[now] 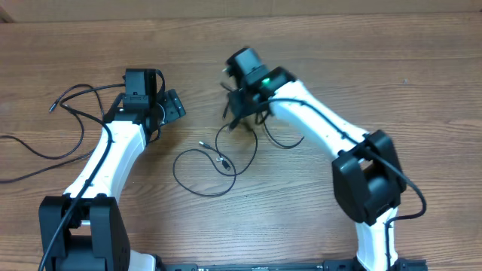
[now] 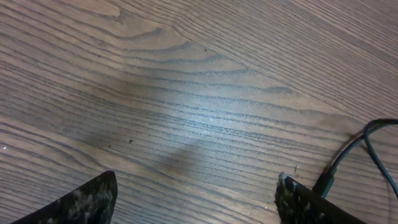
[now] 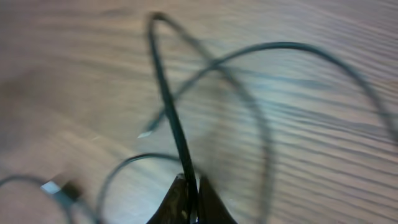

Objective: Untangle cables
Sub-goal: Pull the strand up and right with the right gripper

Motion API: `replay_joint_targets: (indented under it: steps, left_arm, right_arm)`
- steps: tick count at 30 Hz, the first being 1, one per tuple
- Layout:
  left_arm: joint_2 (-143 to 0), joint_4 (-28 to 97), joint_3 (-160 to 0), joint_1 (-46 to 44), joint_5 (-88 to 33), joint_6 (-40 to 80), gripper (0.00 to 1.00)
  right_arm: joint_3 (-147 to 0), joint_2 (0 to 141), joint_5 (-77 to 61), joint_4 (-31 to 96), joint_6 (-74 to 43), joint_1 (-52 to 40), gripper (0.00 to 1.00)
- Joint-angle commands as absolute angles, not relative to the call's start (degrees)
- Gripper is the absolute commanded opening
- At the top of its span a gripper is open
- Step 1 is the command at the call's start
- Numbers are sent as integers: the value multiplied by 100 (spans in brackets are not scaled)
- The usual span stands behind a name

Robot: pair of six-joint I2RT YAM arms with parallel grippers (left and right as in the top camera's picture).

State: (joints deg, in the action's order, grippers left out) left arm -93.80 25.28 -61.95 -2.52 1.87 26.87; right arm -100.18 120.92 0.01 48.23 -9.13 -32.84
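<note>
My right gripper [image 3: 191, 185] pinches one cable [image 3: 166, 93], jaws closed; left gripper [image 2: 196, 182] gapes empty; the cables [image 1: 218, 162] look light, limp, slippery; I'd grip near a plug [image 1: 202, 142].

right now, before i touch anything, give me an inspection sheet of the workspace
surface: wooden table, bare grain, no spills seen
job's things: black cables looped and crossing mid-table, silver plug tips showing; more thin cords lie by the left arm
clutter: nothing seen
grippers: left gripper open over bare wood, holding nothing; right gripper shut on one cable
cables: arm wiring runs along the arms
surroundings: nothing seen beyond the table
</note>
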Motion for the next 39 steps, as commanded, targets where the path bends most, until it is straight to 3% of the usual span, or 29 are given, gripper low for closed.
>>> replay_joint_targets:
  steps: [1,22,23,25,26,27,29,33,39]
  left_arm:
    - [-9448,2521,-6200,-266,143,2727,81]
    - [-9448,2519,-6198,-266,141,2727,82]
    - [-9448,2521,-6198,-266,141,2727,82]
    - [-9448,2521,-6198,-266,141,2727,82]
    - [-9448,2521,-6198,-266,141,2727,82]
    - [-9448,2521,-6198,-266,141,2727,82]
    - [-9448,2521,-6198,-266,141,2727,82]
    - [-9448,2521,-6198,-266,141,2727,82]
    - [-9448,2521,-6198,-266,141,2727,82]
  right_arm:
    - [-10068,11904,32,4886,-1240,-2880,4]
    - [-8595,11911,34,4847,-2274,-1404,4]
    - [-8538,11911,34,4825,-2274,-1380,7]
    - [-8477,11911,36,4818,-2274,-1374,25]
    - [-8458,11911,34,4816,-2274,-1374,36]
    - [-8458,11911,34,4823,-2274,-1374,55]
    - [-8458,11911,34,4812,-2274,-1374,75]
    - [-8580,11900,58,4845,-2250,-1332,83]
    - [-9909,11719,-438,6005,-2241,-1317,100]
